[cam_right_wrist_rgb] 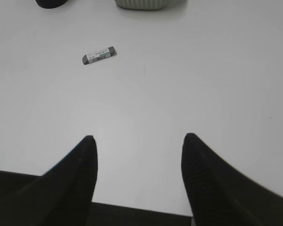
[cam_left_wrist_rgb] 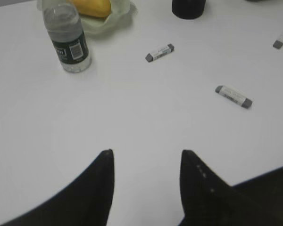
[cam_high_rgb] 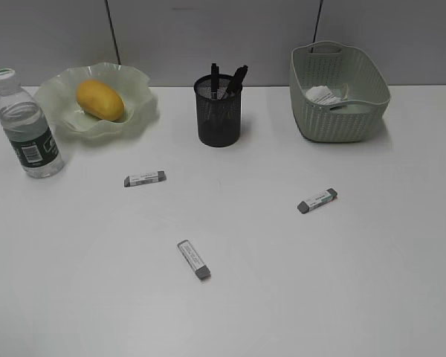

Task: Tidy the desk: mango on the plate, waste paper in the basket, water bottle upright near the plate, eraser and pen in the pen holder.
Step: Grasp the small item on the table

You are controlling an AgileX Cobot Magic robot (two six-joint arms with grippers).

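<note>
Across the exterior view's centre, three small grey-tipped white erasers lie loose on the white desk; the middle eraser is angled lengthwise toward lower right. Left wrist view: spread, empty left gripper, same eraser up-right. Right wrist view: spread, empty right gripper, right eraser up-left, nearer.

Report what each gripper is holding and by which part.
Nothing is held. The left gripper and the right gripper are both open over bare desk, and all three erasers lie loose on it.
</note>
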